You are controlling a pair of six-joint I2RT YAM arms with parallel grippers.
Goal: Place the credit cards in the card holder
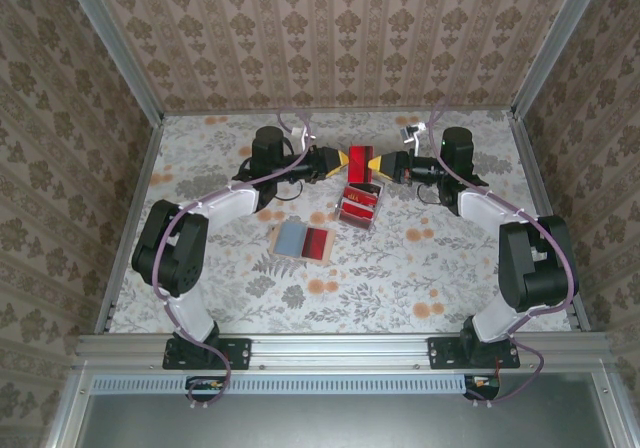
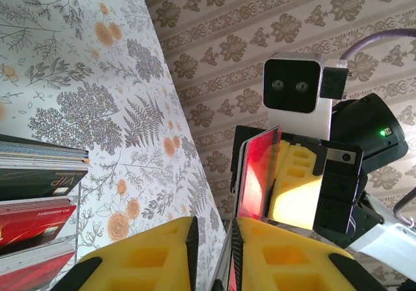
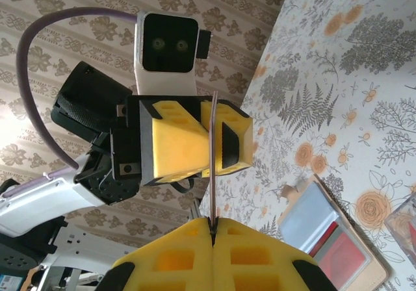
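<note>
Nearest the front edge of the table (image 1: 450, 268), a little left of centre, we logged the card holder (image 1: 302, 241) lying open and flat. One half showed pale blue-grey, the other red, and the right wrist view showed a tan border.

Just beyond it, toward the table's centre and apart from the holder, sat the stack of cards (image 1: 360, 206). It was mostly red. The left wrist view showed a dark card marked VIP lying among the red ones.

Farther back, over the far centre of the table, the two grippers met tip to tip with a single red card (image 1: 360, 158) held flat between them. The right gripper (image 1: 381, 165) had its fingers pressed together on one end of the card, with no gap seen in its own wrist view. The left gripper (image 1: 340, 161) had its fingers narrowly apart. The card's other end ran between them, close to one pad, and background showed through the gap on the other side. We could not tell whether that near pad touched the card.
</note>
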